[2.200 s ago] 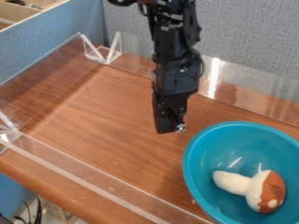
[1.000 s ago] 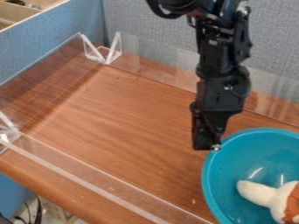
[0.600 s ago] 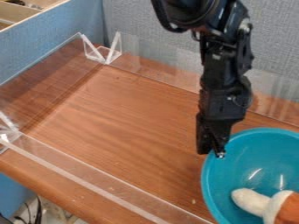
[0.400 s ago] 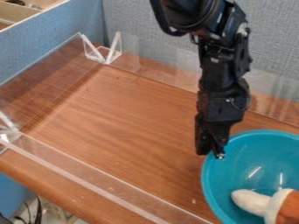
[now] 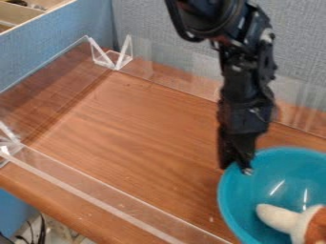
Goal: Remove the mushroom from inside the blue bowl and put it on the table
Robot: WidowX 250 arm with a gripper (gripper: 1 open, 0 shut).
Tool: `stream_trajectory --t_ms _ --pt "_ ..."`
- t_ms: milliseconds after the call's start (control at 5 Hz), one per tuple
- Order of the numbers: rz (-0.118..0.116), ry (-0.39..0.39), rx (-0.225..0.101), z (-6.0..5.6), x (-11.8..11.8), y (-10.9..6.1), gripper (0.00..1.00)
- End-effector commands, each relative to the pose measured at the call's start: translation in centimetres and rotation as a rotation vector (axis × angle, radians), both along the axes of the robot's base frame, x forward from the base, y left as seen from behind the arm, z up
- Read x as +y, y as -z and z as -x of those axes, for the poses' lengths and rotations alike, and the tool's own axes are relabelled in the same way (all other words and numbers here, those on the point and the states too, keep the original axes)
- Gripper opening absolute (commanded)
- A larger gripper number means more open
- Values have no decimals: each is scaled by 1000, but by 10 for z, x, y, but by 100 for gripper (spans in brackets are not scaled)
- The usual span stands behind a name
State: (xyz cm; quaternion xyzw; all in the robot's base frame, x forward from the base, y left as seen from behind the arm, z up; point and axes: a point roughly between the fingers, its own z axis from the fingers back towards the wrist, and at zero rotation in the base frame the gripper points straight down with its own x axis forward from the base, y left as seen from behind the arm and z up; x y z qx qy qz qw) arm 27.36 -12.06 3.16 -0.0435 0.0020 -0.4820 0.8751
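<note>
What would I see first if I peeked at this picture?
The tall black robot arm, reaching down so its gripper meets the far-left rim of the blue bowl, jaws shut. Next, the bright bowl at the bottom right corner of the table, with the mushroom lying inside it near the picture's edge, partly cut off.

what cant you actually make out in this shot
- The mushroom: its cap runs off the camera view's right edge, so only the stem and part of the cap show.
- The blue bowl: right and lower rim cut off by the frame.
- The gripper: its tip is dark and small against the bowl rim, so any contact with the rim is unclear.
</note>
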Motion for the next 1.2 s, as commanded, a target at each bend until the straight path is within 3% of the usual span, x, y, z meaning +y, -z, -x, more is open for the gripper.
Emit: stream_trajectory --t_ms 0,600,1000 --pt "8 55 -31 4 -26 -4 0" --pt "6 52 -15 -3 -50 1 0" --pt "5 116 10 0 -53 -2 0"
